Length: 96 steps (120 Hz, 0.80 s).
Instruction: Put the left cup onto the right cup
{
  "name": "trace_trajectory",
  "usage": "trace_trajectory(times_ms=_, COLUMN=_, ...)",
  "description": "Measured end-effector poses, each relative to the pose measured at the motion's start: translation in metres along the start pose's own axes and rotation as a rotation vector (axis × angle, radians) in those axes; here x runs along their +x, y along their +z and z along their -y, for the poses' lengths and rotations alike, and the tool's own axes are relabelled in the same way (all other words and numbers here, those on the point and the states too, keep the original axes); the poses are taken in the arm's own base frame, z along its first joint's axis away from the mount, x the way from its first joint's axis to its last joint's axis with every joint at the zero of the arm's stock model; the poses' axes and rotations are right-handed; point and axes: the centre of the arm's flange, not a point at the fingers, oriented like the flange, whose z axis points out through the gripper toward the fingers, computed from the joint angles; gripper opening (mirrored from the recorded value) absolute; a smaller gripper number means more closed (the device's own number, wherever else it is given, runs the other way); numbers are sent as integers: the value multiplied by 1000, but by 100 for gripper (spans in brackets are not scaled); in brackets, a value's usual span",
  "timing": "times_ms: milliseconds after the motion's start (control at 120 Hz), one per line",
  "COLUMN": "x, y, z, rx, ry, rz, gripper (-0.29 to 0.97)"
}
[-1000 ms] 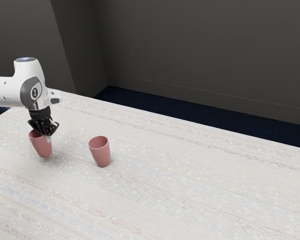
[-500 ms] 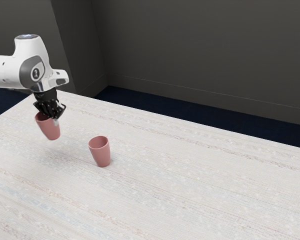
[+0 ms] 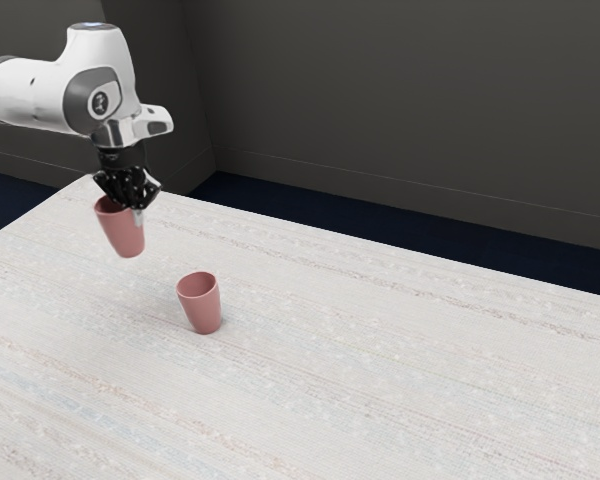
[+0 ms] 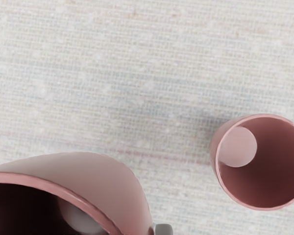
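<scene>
My gripper is shut on the rim of a pink cup, which hangs tilted in the air above the table. A second pink cup stands upright on the table, lower and toward the exterior view's right of the held one. In the wrist view the held cup looms large just under my hand, and the standing cup shows its open mouth off to one side, apart from it.
The pale woven-looking table stretches wide toward the exterior view's right. Its far edge borders a dark floor and dark walls behind.
My hand has lifted the cup off the table and carried it up and toward the exterior view's right, closer to the standing cup, which has stayed put.
</scene>
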Motion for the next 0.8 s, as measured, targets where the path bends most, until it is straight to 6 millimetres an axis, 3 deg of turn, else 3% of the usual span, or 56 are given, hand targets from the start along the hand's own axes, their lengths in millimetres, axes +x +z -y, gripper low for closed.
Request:
trace_trajectory(times_ms=150, x=3, y=-7, z=-35, rx=-5, ry=5, rz=17, gripper=-10)
trace_trajectory(times_ms=383, x=14, y=3, z=-69, rx=-16, ry=-21, rz=45, gripper=-10)
trace_trajectory(times_ms=800, x=27, y=29, z=-86, rx=-27, ry=-102, rz=88, gripper=-10)
